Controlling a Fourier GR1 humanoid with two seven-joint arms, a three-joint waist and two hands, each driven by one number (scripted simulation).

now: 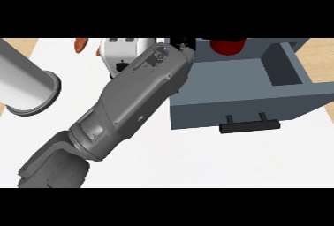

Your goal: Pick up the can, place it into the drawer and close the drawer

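The red can [227,46] stands at the far end of the open grey-blue drawer [287,95], cut off by the view's top edge. The drawer's black handle [250,126] faces me. A large grey forearm [137,97] rises from the lower left to the drawer's far left corner. Only small black parts of my left hand [184,43] show past the wrist, just left of the can. I cannot see whether the hand touches the can. My right hand does not show.
A light grey cylinder [26,84] lies on the white counter at the left edge. A white appliance [124,53] and an orange item [81,44] sit at the back, left of the drawer. Bare counter [215,159] lies in front of the drawer.
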